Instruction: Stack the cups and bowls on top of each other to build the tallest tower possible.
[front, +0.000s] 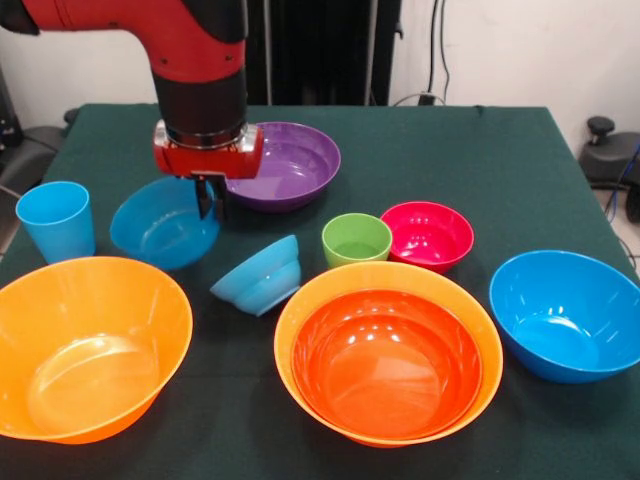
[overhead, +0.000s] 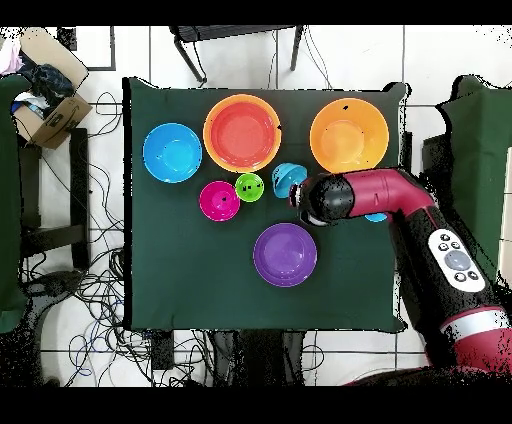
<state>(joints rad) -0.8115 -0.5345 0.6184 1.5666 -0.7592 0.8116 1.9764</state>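
Note:
My gripper (front: 208, 197) hangs from the red arm (overhead: 345, 197) right over the near-right rim of a mid-size blue bowl (front: 160, 225). I cannot tell its state or whether it touches the rim. A small blue bowl (front: 258, 275) lies tipped on its side just in front of it (overhead: 287, 178). The light blue cup (front: 55, 220) stands upright at the left. The lime green cup (front: 356, 238) stands beside the pink-red bowl (front: 428, 235). The red-orange bowl (front: 388, 365) is nested in a big orange bowl (front: 300, 300); that pair is the only pile.
The second big orange bowl (front: 85, 345) sits at the near left. A big blue bowl (front: 565, 313) is at the near right. The purple bowl (front: 295, 165) is behind the gripper. In the overhead view the arm hides most of the mid-size blue bowl (overhead: 376, 217).

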